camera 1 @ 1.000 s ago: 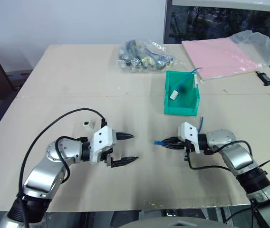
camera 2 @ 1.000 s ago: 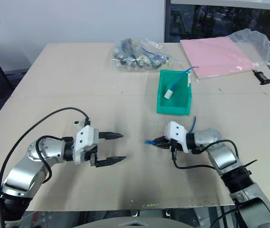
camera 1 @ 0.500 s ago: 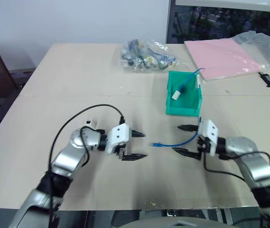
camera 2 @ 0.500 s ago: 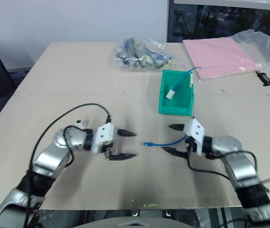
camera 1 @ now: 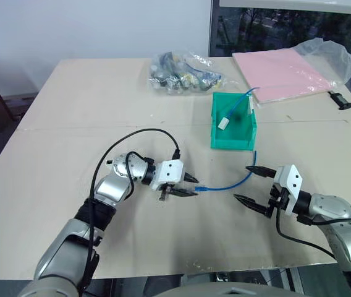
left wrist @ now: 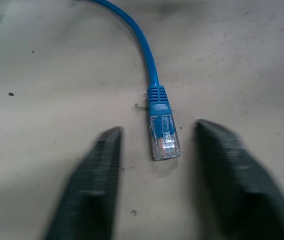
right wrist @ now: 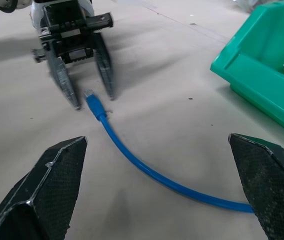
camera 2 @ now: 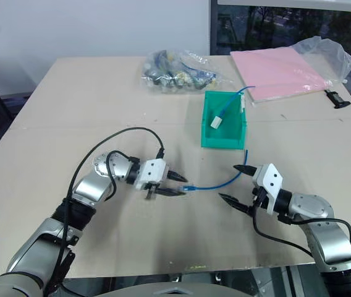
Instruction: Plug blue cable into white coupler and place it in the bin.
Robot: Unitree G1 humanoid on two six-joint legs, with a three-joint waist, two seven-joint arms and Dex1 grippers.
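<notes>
Right pincer (camera 1: 250, 184) has let go, gaping; left pincer (camera 1: 193, 185) narrowed astride one blue cable's (camera 1: 232, 182) plug, not gripping.

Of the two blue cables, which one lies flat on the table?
The blue cable on the table in front of the bin, one plug between the left gripper fingers. The other blue cable sits in the bin.

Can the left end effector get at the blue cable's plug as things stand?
Probably yes: the left end effector has a finger either side of the blue cable plug, flat on the table, nothing between.
</notes>
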